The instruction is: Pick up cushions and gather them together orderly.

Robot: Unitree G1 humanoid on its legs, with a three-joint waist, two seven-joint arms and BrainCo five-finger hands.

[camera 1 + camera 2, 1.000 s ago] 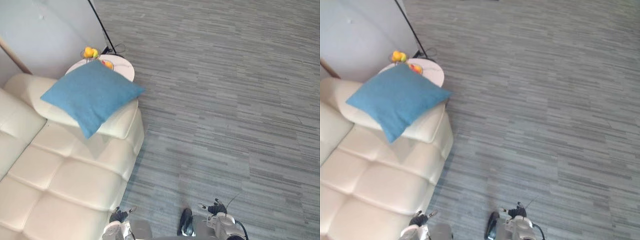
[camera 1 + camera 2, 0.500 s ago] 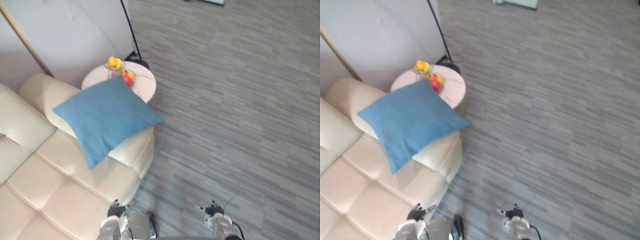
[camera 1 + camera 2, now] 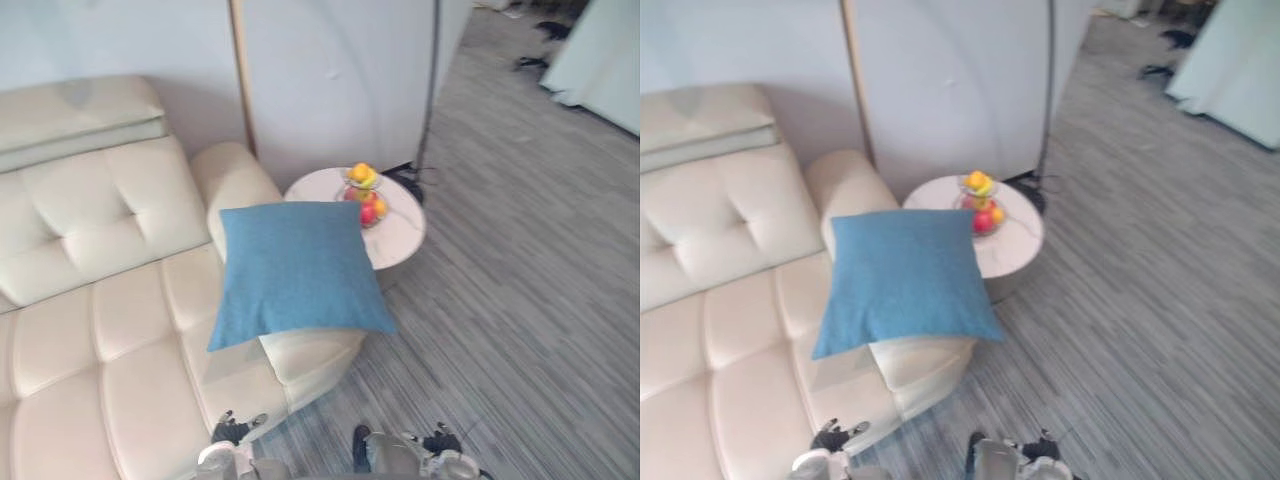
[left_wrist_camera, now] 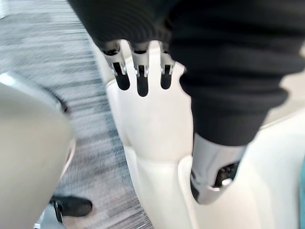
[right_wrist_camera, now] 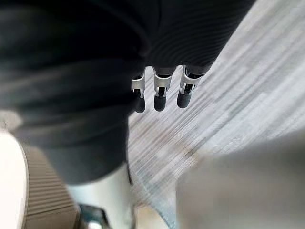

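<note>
Grey striped carpet (image 3: pixel 520 300) runs beside a cream sofa (image 3: pixel 110 330). The blue cushion (image 3: pixel 295 270) lies propped on the sofa's armrest. A round side table (image 3: pixel 405 235) with a fruit bowl (image 3: pixel 366 200) stands just beside that armrest. The left hand (image 4: pixel 139 67) hangs by the sofa's front corner, fingers straight and empty. The right hand (image 5: pixel 162 90) hangs over carpet, apart from the sofa, fingers relaxed and empty.

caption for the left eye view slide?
Blue cushion lies on the cream sofa by a round table with fruit; left hand and right hand open, low.
</note>
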